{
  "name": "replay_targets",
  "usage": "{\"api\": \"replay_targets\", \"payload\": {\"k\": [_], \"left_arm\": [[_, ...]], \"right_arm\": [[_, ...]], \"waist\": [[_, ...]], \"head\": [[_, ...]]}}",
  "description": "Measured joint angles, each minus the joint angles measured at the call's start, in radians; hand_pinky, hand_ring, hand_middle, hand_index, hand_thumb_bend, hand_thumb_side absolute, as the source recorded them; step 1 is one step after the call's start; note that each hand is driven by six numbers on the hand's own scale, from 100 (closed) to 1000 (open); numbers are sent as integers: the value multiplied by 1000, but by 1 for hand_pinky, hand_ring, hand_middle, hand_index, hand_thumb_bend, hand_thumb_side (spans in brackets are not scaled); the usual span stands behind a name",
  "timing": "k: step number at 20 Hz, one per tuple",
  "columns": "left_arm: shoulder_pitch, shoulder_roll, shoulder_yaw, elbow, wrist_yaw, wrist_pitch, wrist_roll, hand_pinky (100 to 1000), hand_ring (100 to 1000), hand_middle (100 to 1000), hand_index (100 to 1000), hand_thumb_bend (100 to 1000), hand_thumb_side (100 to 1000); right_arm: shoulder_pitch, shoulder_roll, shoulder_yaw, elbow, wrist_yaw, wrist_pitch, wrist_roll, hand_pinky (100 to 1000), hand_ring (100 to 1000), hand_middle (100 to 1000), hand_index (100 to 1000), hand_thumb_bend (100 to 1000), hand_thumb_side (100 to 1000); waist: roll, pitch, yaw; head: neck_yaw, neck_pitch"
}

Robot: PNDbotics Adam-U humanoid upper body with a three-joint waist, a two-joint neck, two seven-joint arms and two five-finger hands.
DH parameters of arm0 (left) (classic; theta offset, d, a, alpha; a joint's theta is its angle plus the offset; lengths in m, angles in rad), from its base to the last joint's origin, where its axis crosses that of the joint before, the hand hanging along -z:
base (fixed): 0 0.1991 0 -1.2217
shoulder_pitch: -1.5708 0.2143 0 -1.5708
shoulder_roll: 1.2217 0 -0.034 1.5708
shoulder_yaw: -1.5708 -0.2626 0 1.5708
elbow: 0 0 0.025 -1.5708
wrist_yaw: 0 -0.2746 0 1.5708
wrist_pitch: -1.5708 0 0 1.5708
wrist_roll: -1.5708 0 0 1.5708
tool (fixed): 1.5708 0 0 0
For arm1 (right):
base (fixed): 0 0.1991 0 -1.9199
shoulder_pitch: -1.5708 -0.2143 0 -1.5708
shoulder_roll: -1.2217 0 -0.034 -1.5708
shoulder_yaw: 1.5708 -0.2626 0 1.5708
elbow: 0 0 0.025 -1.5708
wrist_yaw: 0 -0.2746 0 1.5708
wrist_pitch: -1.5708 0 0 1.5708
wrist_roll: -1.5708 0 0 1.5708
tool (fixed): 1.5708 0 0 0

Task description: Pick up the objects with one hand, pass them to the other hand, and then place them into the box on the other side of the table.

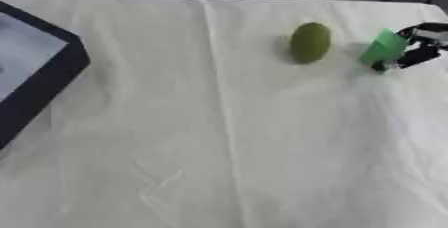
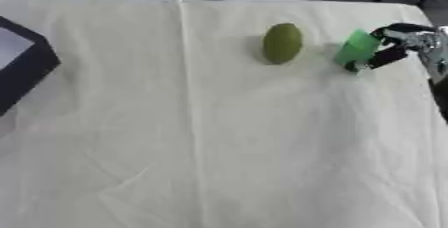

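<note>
An olive-green egg-shaped object [image 1: 310,42] lies on the white cloth toward the far right. Just right of it stands a bright green block [image 2: 356,48], tilted, with my right hand [image 2: 404,43] curled round its right side, fingers above and thumb below. Whether the block rests on the cloth or is lifted off it I cannot tell. A dark-rimmed box [image 1: 51,70] with a pale inside sits at the left edge. My left hand appears in neither view.
The white cloth [image 1: 219,137] covers the whole table, with a fold line running down its middle. A dark floor strip lies beyond the far edge. The right arm comes in from the right edge in the right eye view.
</note>
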Motion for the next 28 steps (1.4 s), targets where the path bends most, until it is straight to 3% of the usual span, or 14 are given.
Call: {"api": "replay_targets", "payload": {"k": [4, 10, 12, 17, 18, 22, 28], "left_arm": [[1, 0, 0, 0, -1, -1, 2, 743, 612, 563, 716, 490, 294], [3, 0, 0, -1, -2, 1, 5, 744, 612, 563, 715, 488, 294], [5, 0, 1, -1, -2, 1, 5, 744, 612, 563, 715, 488, 294], [9, 0, 2, -1, -4, 1, 5, 744, 612, 563, 715, 488, 294], [9, 0, 2, -1, -4, 1, 5, 744, 611, 562, 714, 485, 293], [12, 1, 4, 0, -5, 3, 6, 744, 611, 562, 713, 479, 305], [19, 1, 5, 0, -5, 5, 8, 744, 610, 561, 713, 479, 293]], "right_arm": [[0, 0, -5, 4, -3, -4, -11, 876, 885, 756, 854, 535, 585], [1, 1, -11, 13, -76, 8, -53, 831, 799, 624, 712, 463, 442], [3, 1, -11, 15, -106, 14, -59, 807, 762, 590, 626, 448, 368], [8, 1, -10, 15, -152, 12, -66, 805, 761, 589, 614, 446, 359], [8, 1, -10, 15, -156, 12, -67, 785, 737, 548, 538, 443, 327], [13, 2, -10, 11, -194, 8, -67, 771, 725, 528, 504, 436, 286], [58, 2, -22, -88, -287, -4, -79, 747, 696, 507, 486, 430, 227]], "waist": [[0, 0, -1], [1, 0, -1], [1, 0, -1], [-1, 0, -3], [-1, -1, -3], [-4, -13, -7], [-3, -32, -19]], "head": [[0, 0], [0, 0], [0, 0], [1, 0], [1, 0], [12, 1], [35, 2]]}}
